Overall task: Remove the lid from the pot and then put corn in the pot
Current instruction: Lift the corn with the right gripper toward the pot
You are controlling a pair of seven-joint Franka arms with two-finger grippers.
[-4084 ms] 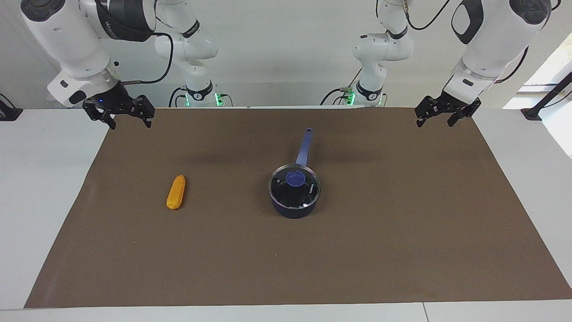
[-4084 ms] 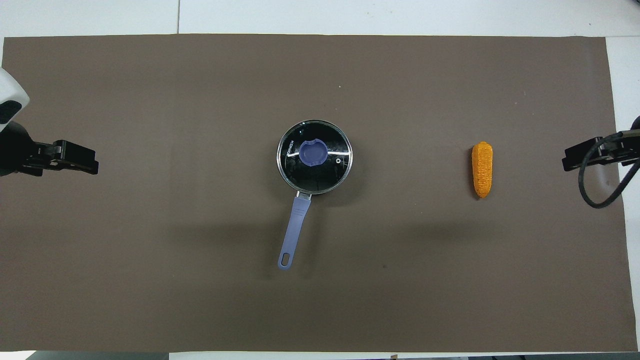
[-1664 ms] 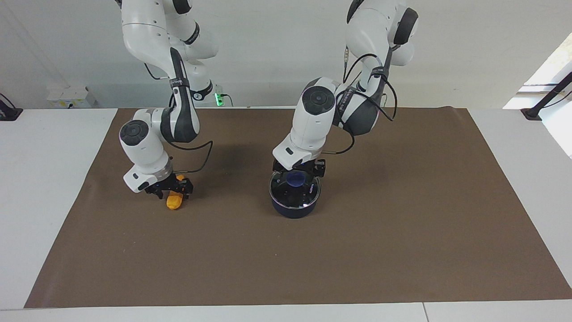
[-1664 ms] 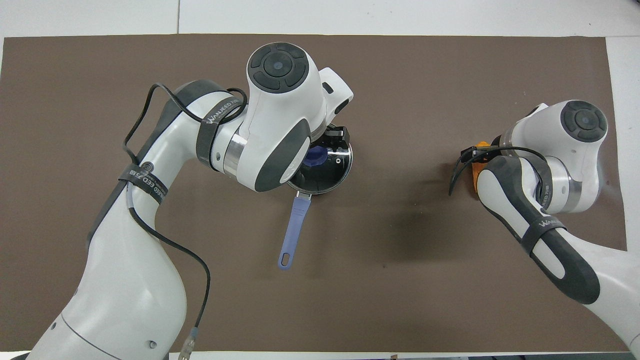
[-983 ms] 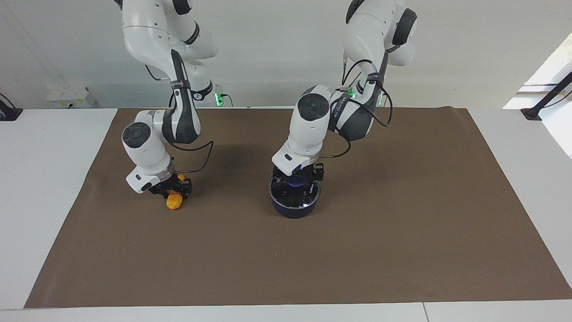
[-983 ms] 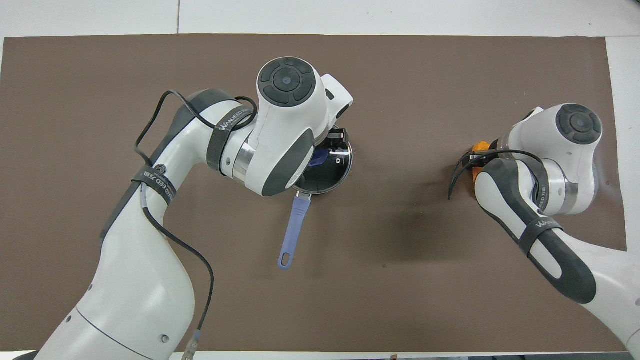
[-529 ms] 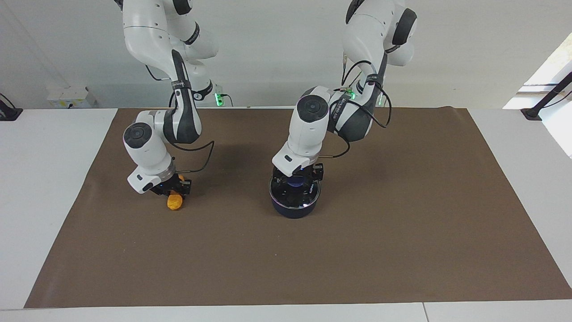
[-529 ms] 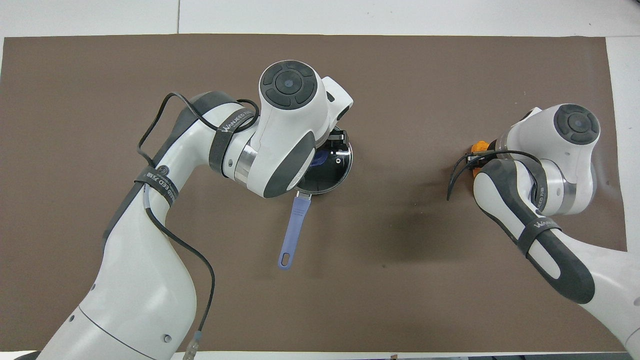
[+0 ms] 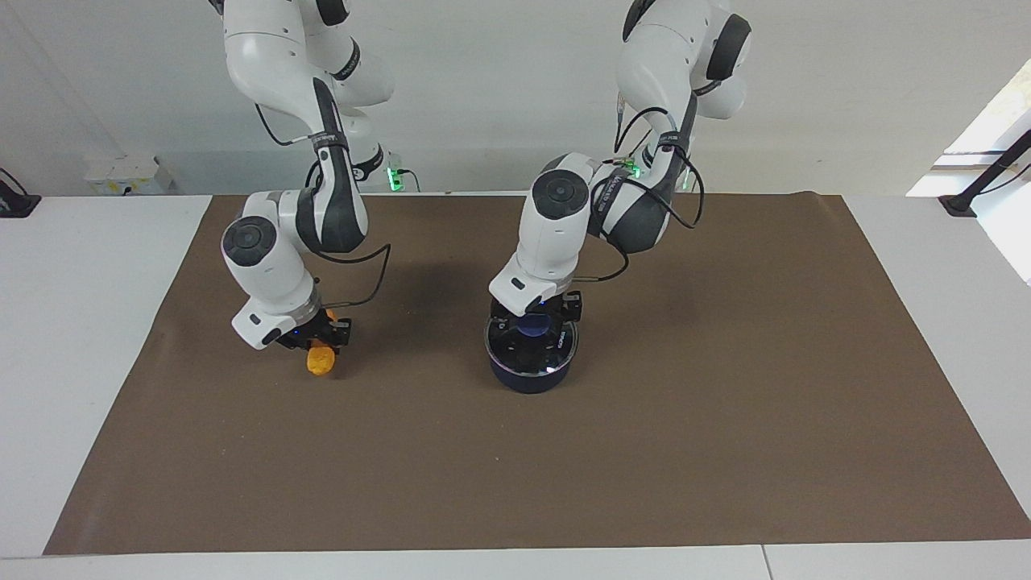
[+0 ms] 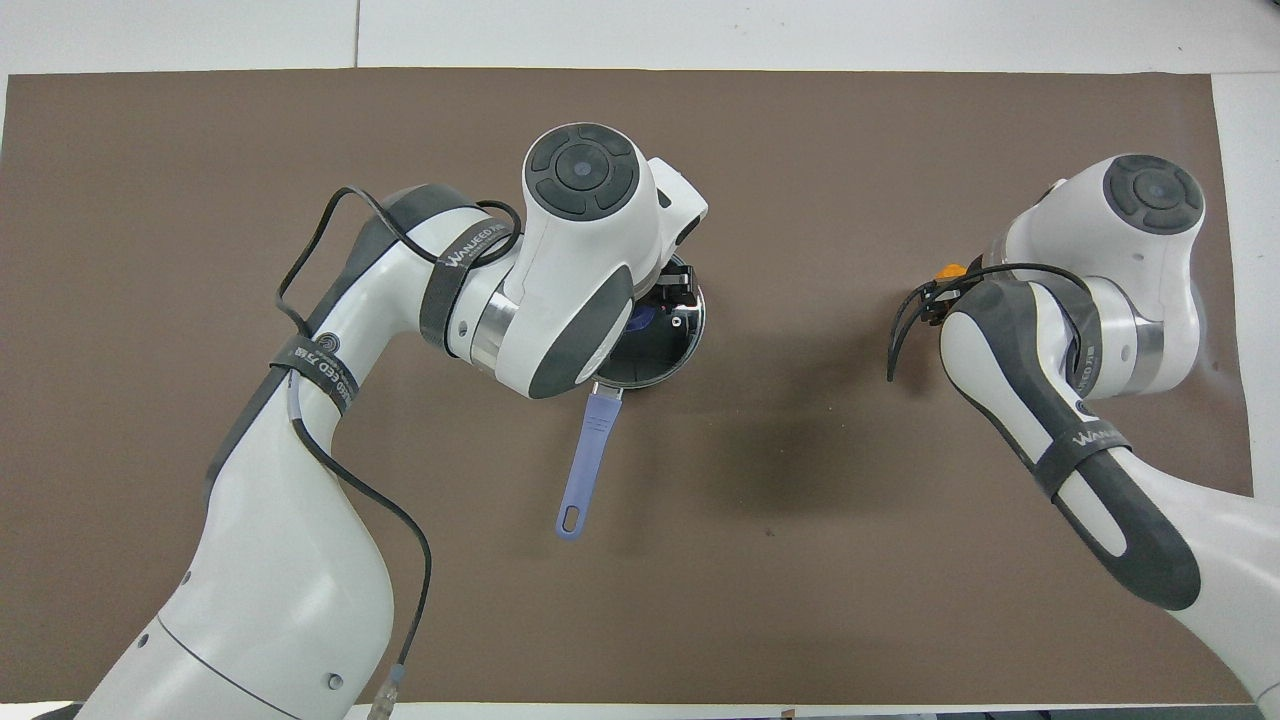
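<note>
You are on the opening step, with both arms already at their things. The left end effector sits down at the blue knob of the lid, fingers spread either side of it and not yet pinched, so the lid is on the pot, which stands mid-surface with its handle pointing toward the robots. The right end effector is clamped on the corn toward the right arm's end of the surface; the cob looks just raised off the mat, though I can't be sure it has cleared.

Next, I judge, you need the left fingers to close on the knob and lift the lid straight up and aside, since the corn cannot go in until the pot is open. Hold the corn off until then.

The surface is white with a brown mat over it, otherwise bare. A plain white wall stands at the robots' end.
</note>
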